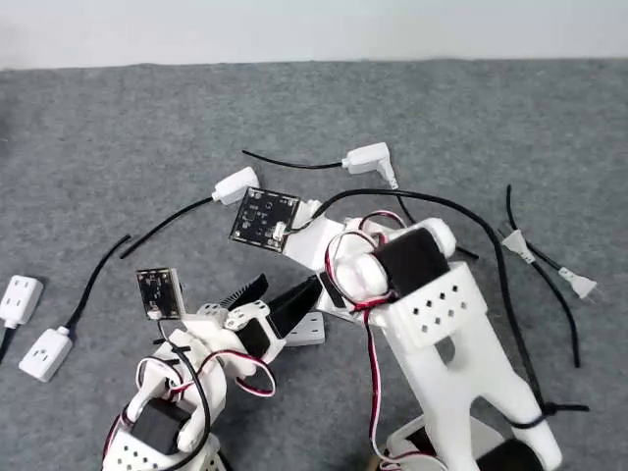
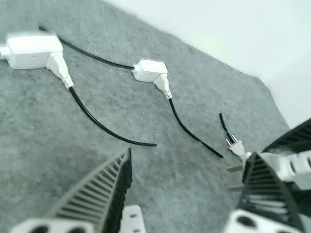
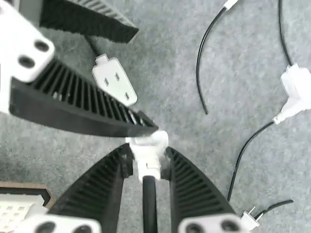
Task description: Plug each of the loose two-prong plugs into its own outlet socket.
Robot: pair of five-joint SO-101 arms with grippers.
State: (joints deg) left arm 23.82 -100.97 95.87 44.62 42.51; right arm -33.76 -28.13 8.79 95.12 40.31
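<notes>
Two-prong plug [image 3: 148,145], white, on a black cord [image 3: 149,208]: the right gripper [image 3: 147,154] is clamping it by the flat sides of its body, jaws narrow and pressing on the moulding, with the cord trailing back between the fingers. The plug is hanging near the middle of the grey mat [image 1: 118,128], just beside an outlet socket [image 3: 114,82]. The left gripper [image 2: 188,156] is standing with its jaws wide, tilted above the mat and holding nothing.

Handling, as judged: light, hard, smooth plastic that is likely to slip under a skewed grip. The thin prongs would bend if driven in at an angle. The limp cord is giving no support and may be dragging. The best hold is the body behind the prongs, never the cord. The socket looks light and unfixed, so it is likely to need bracing.

Another loose plug [image 1: 581,286] is lying well apart.
</notes>
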